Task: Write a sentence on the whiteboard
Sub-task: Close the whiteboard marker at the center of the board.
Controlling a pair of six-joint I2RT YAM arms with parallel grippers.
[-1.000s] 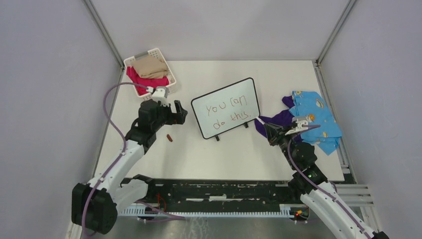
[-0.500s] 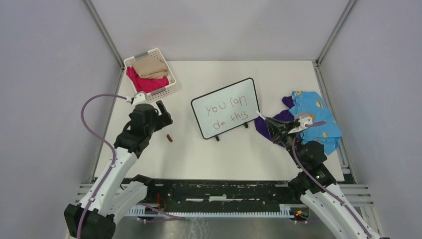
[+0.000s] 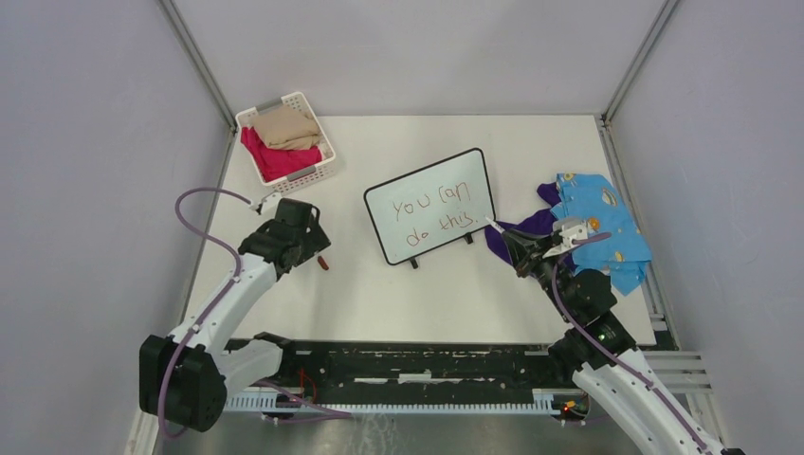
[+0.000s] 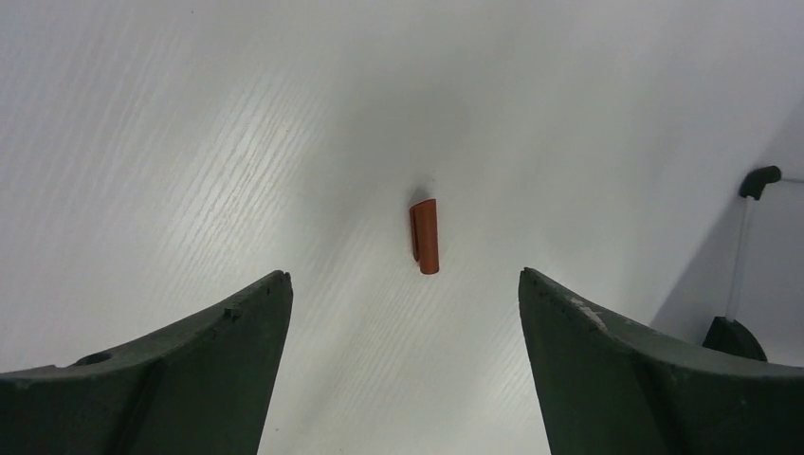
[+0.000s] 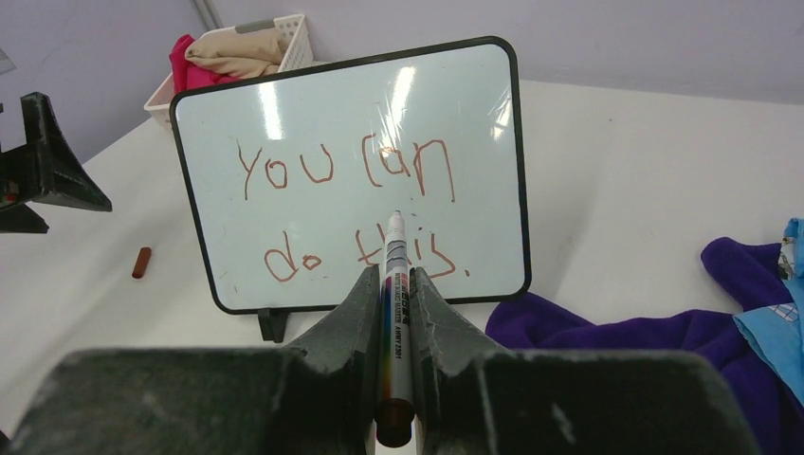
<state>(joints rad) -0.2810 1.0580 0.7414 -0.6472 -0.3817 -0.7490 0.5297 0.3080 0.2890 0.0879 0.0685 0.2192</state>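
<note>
The whiteboard (image 3: 431,206) stands on its two black feet mid-table, with "you can do this." written on it in red-brown ink (image 5: 351,171). My right gripper (image 5: 391,277) is shut on a whiteboard marker (image 5: 395,284) whose uncapped tip points at the board's lower right, just short of it. In the top view this gripper (image 3: 517,248) hovers right of the board. My left gripper (image 4: 403,277) is open, pointing down over the marker's red-brown cap (image 4: 426,236), which lies on the table left of the board (image 3: 324,263). Nothing is between its fingers.
A white slatted basket (image 3: 305,174) holding beige and pink clothes sits at the back left. A purple cloth (image 3: 526,227) and a blue patterned cloth (image 3: 602,227) lie right of the board, under and behind my right gripper. The board's corner and a foot (image 4: 758,180) show at the left wrist view's right edge.
My left arm has drawn back from the board and turned down over the cap. The right gripper with the marker has barely shifted.
</note>
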